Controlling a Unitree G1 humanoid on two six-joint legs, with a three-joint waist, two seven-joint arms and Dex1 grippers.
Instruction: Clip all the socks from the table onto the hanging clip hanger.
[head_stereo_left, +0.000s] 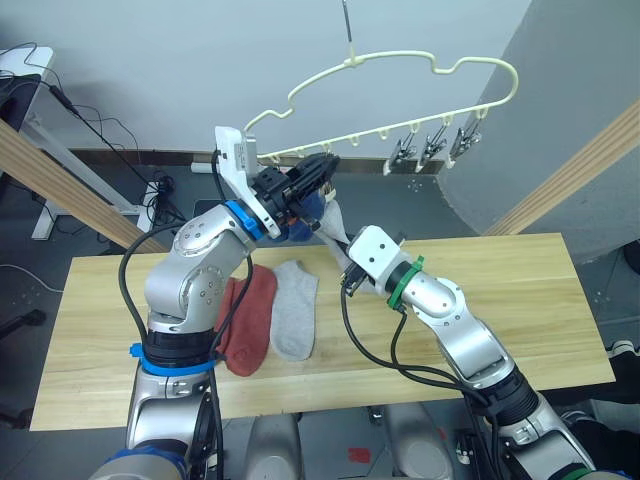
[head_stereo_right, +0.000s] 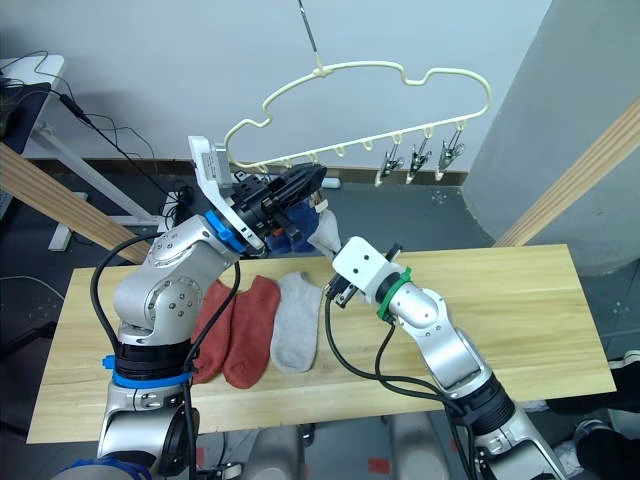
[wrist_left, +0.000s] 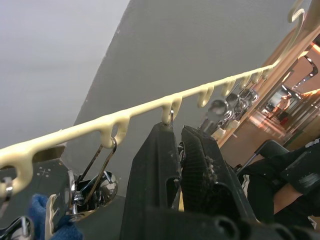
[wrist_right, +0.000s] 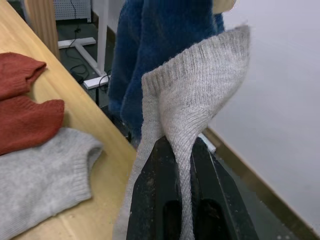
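The cream clip hanger (head_stereo_left: 352, 63) hangs on a hook above the table's (head_stereo_left: 500, 300) far edge. My left gripper (head_stereo_left: 325, 165) is raised to its lower bar, shut on a silver clip (wrist_left: 176, 131) under one loop. Blue socks (head_stereo_left: 305, 215) hang from clips just left of it. My right gripper (wrist_right: 184, 150) is shut on a light grey sock (wrist_right: 200, 85), held up just below the left gripper and beside the blue socks. Two rust-red socks (head_stereo_right: 250, 330) (head_stereo_right: 210, 320) and another grey sock (head_stereo_right: 295, 325) lie flat on the table, left of centre.
Three bare silver clips (head_stereo_left: 430, 145) hang at the hanger's right end. Square-edged wooden planks slant at the left (head_stereo_left: 60, 180) and right (head_stereo_left: 570, 170). A grey wall panel (head_stereo_left: 560, 90) stands behind on the right. Cables (head_stereo_left: 130, 135) lie on the floor behind.
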